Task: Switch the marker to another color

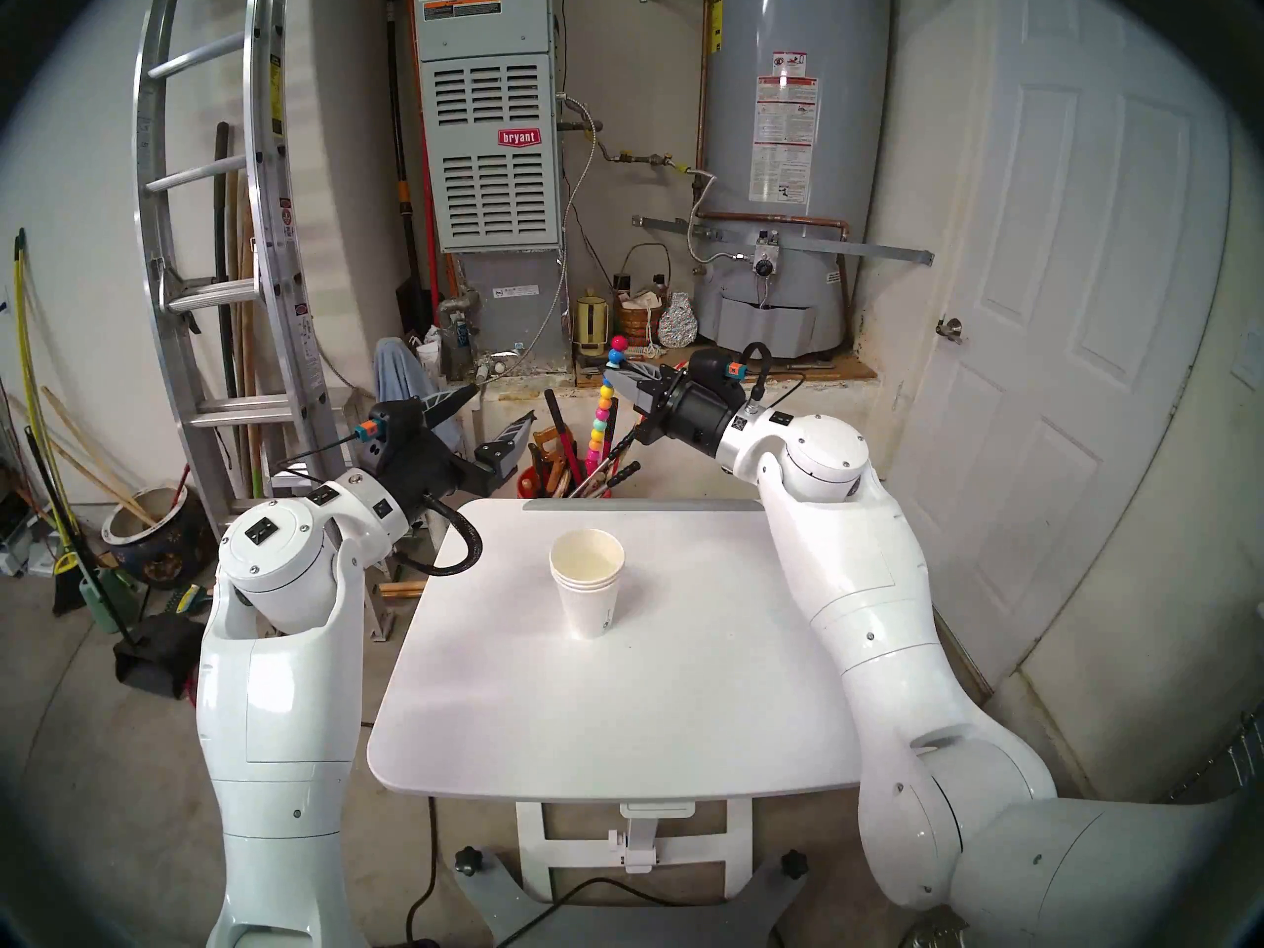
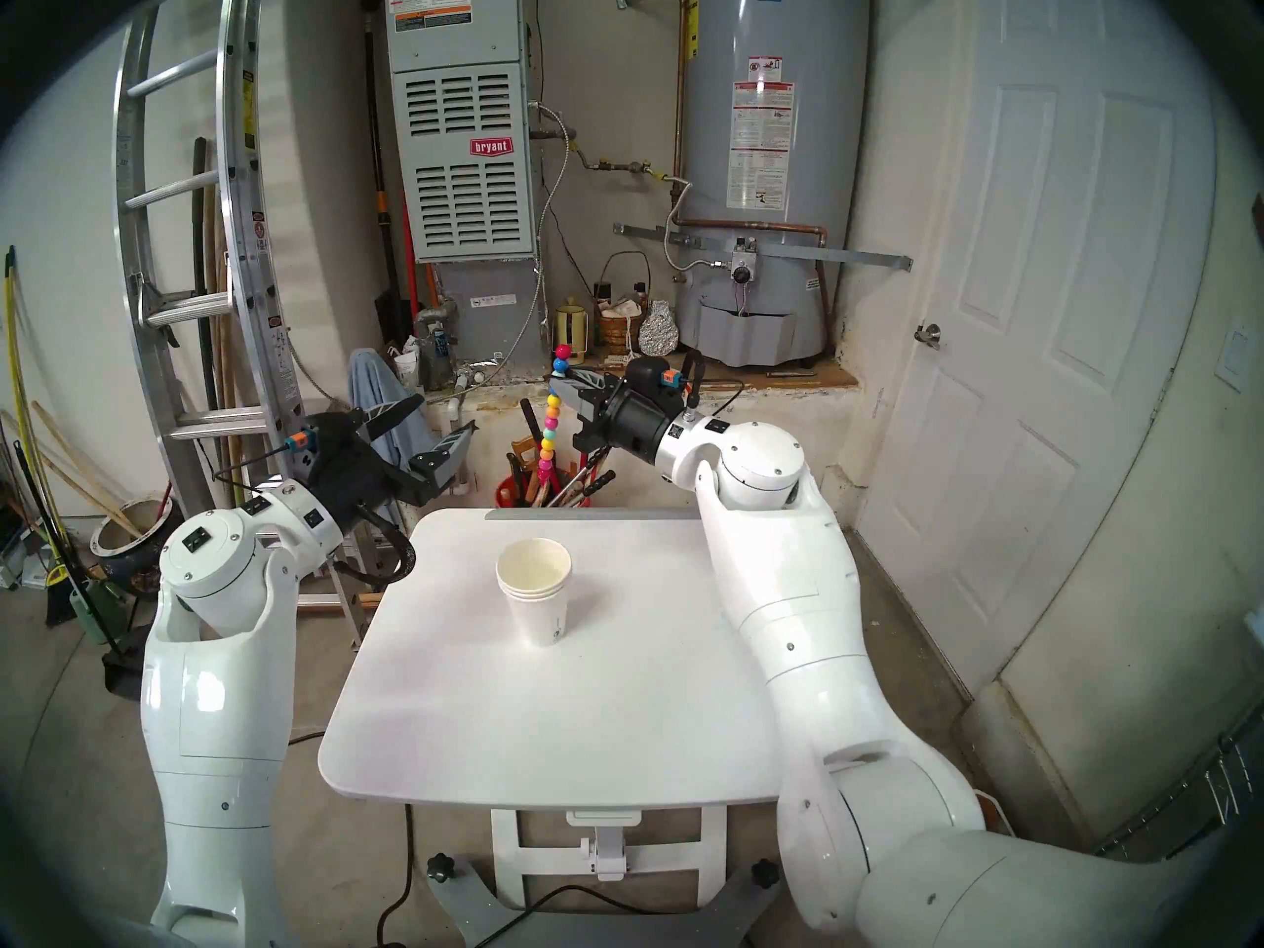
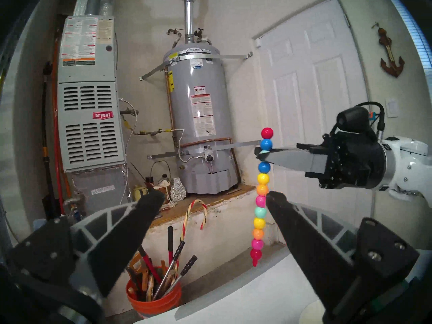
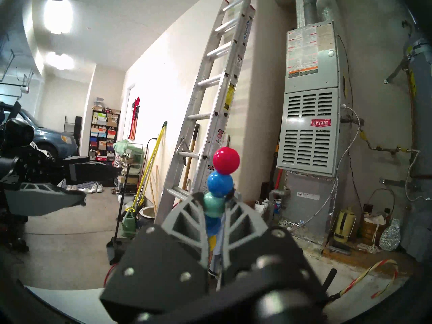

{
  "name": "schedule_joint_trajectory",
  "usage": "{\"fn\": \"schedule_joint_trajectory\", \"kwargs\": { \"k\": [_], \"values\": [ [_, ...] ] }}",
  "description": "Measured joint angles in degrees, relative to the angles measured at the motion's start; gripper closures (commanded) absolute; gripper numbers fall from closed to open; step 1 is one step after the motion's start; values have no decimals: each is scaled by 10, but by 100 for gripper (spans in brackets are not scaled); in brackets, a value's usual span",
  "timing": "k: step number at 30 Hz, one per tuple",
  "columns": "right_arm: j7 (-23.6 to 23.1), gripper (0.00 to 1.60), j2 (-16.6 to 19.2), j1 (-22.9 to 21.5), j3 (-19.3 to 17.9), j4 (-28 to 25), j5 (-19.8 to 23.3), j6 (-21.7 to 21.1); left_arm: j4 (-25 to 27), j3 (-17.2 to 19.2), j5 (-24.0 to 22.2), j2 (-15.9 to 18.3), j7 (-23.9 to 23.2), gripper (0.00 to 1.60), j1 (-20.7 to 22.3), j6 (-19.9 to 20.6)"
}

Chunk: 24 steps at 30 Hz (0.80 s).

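Observation:
The marker [image 1: 602, 413] is a slim stick of stacked coloured beads, hanging upright in the air beyond the table's far edge, with a red bead on top and a pointed pink tip at the bottom. My right gripper [image 1: 614, 372] is shut on it near the top, pinching the teal bead [image 4: 214, 207] below the red and blue ones. The left wrist view shows the whole marker [image 3: 260, 199] with the right gripper [image 3: 260, 154] clamped across it. My left gripper [image 1: 501, 406] stands open and holds nothing, to the marker's left and apart from it. Its fingertips [image 3: 273, 197] frame the marker's lower half.
A stack of white paper cups [image 1: 588, 584] stands on the white table [image 1: 547, 721]. Behind the table's far edge sits an orange bucket [image 3: 154, 297] of tools with a striped candy cane [image 3: 187, 223]. A ladder [image 1: 205, 242] leans at the left, and a water heater [image 1: 786, 139] stands at the back.

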State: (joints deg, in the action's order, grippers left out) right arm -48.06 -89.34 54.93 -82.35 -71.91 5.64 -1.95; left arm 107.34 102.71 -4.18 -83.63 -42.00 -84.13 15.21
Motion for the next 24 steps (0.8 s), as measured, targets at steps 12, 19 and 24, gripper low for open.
{"fn": "schedule_joint_trajectory", "kwargs": {
  "k": [12,19,24],
  "values": [
    [-56,160,-1,-50,12,51,-1,36,-48,-28,28,13,-15,0,22,8],
    [-81,160,-1,-64,13,62,4,55,-52,-35,35,17,-25,0,30,2],
    [-93,160,-1,-67,13,62,6,64,-53,-38,36,18,-30,0,34,-1]
  ]
}}
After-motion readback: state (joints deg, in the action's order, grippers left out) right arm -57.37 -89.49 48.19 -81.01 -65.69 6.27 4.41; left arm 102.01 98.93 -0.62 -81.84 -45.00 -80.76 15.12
